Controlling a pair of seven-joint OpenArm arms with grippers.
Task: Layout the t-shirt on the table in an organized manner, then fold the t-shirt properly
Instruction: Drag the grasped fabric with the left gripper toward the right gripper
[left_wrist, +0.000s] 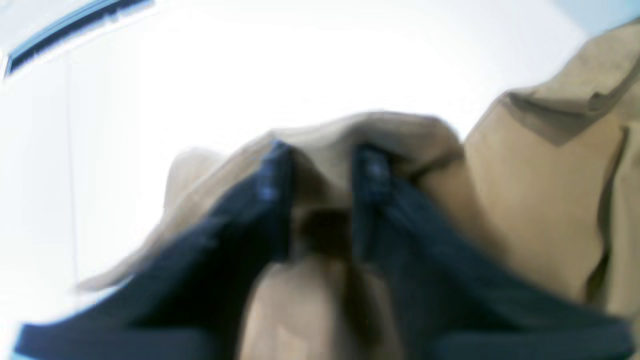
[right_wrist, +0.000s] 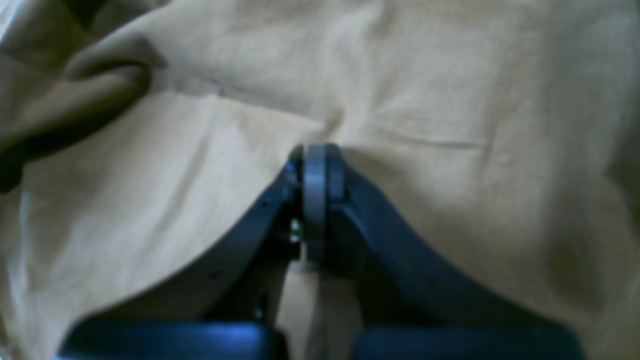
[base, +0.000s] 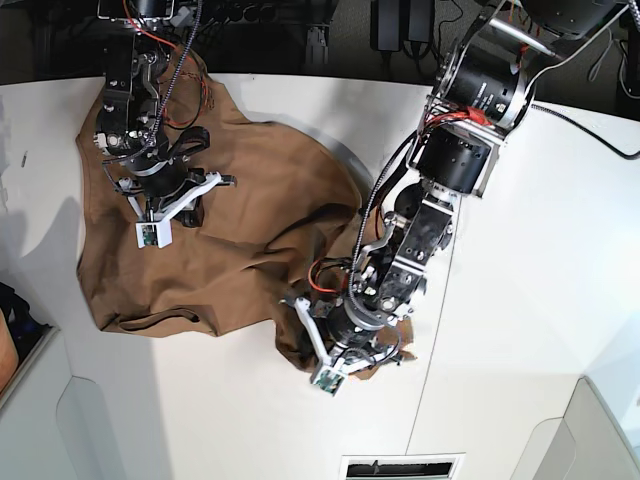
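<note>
Table (base: 520, 300): white matte top filling most of the base view, with a thin dark seam running down its near right part.

T-shirt (base: 240, 240): tan-brown cloth, rumpled and unfolded, lying on the table's far left part. One edge trails toward the near centre of the table, where it bunches under the left arm. Folds and creases run across the body; the near left corner lies flat.

Left gripper (left_wrist: 320, 165): at the bunched near edge of the t-shirt. The left wrist view, blurred, shows the two dark fingers (left_wrist: 372, 172) slightly apart with a raised ridge of cloth visible between them.

Right gripper (right_wrist: 316, 165): raised above the far left part of the t-shirt. Jaws pressed together; whether any cloth sits between them cannot be told.
</note>
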